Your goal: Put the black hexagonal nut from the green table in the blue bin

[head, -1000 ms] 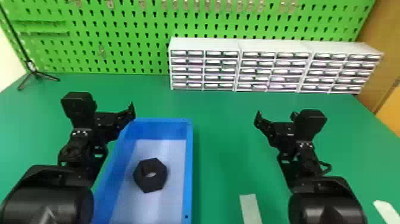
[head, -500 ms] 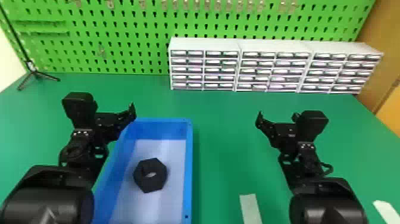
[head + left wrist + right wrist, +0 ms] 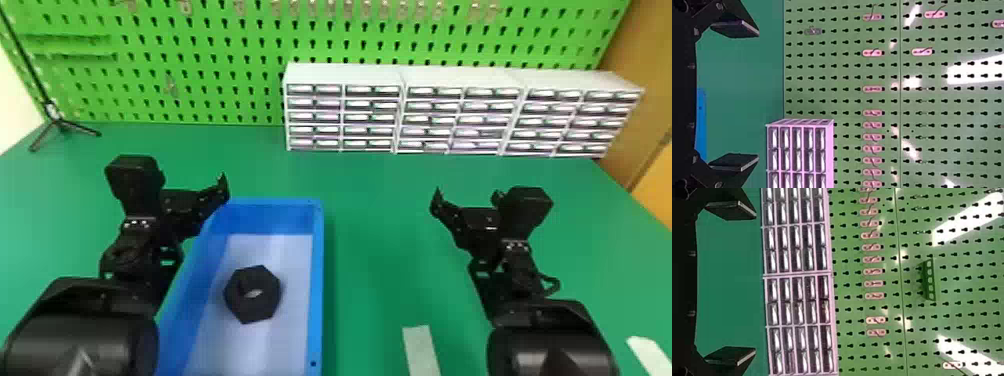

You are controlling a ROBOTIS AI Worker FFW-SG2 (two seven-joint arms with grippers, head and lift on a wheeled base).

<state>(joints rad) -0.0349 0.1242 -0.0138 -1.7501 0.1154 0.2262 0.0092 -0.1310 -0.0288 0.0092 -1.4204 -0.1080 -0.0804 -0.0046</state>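
Note:
The black hexagonal nut (image 3: 252, 295) lies flat on the light floor of the blue bin (image 3: 318, 280), which stands on the green table (image 3: 380, 240). My left gripper (image 3: 220, 187) is held above the table by the bin's far left corner, beyond the nut. In the left wrist view that gripper (image 3: 736, 96) has its two fingers wide apart with nothing between them. Well to the right of the bin, my right gripper (image 3: 437, 200) is over the table. Its own wrist view shows this gripper (image 3: 732, 284) open too, with nothing held.
White drawer cabinets (image 3: 400, 112) stand along the back of the table before a green pegboard (image 3: 200, 65). A black tripod stand (image 3: 60, 125) is at the far left. Pale strips (image 3: 421, 350) lie near the front, right of the bin.
The right gripper has shifted very slightly to the right. The left arm, the nut and the bin have stayed in place.

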